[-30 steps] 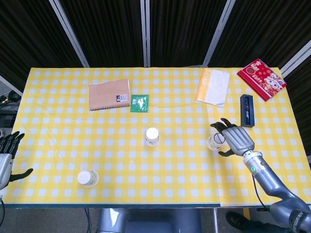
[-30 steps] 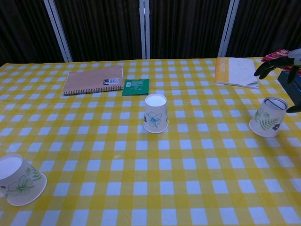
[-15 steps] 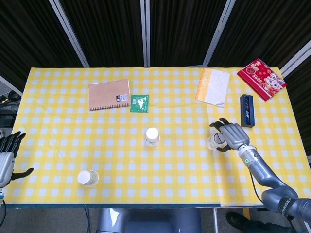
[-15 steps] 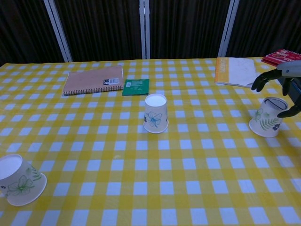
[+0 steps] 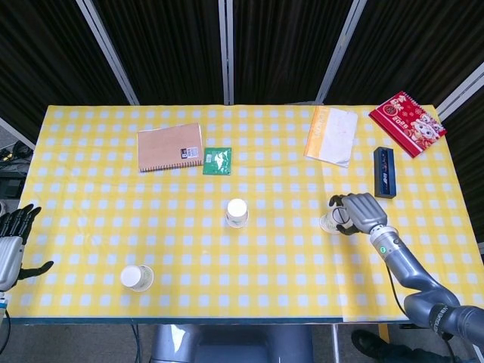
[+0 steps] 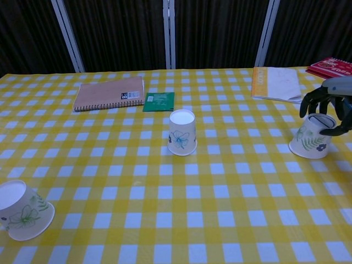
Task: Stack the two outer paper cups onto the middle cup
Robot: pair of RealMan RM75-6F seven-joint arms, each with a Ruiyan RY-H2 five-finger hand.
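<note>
The middle paper cup (image 5: 237,212) (image 6: 182,132) stands upside down at the table's centre. The right paper cup (image 5: 330,222) (image 6: 311,139) sits tilted, base up, at the right. My right hand (image 5: 360,212) (image 6: 328,103) wraps over its top, fingers curled behind it and the thumb against its near side. The left paper cup (image 5: 137,277) (image 6: 22,210) leans near the front left edge, far from either hand. My left hand (image 5: 10,243) hangs off the table's left edge, fingers apart and holding nothing; the chest view does not show it.
At the back lie a brown spiral notebook (image 5: 170,147) (image 6: 109,93), a green packet (image 5: 217,160) (image 6: 159,101) and an orange-edged booklet (image 5: 330,134) (image 6: 276,83). A red spiral notebook and a dark blue box (image 5: 384,172) lie at the far right.
My right hand has come down and in onto the right cup, its spread fingers curling round the cup's top. The cups and my left hand have hardly moved.
</note>
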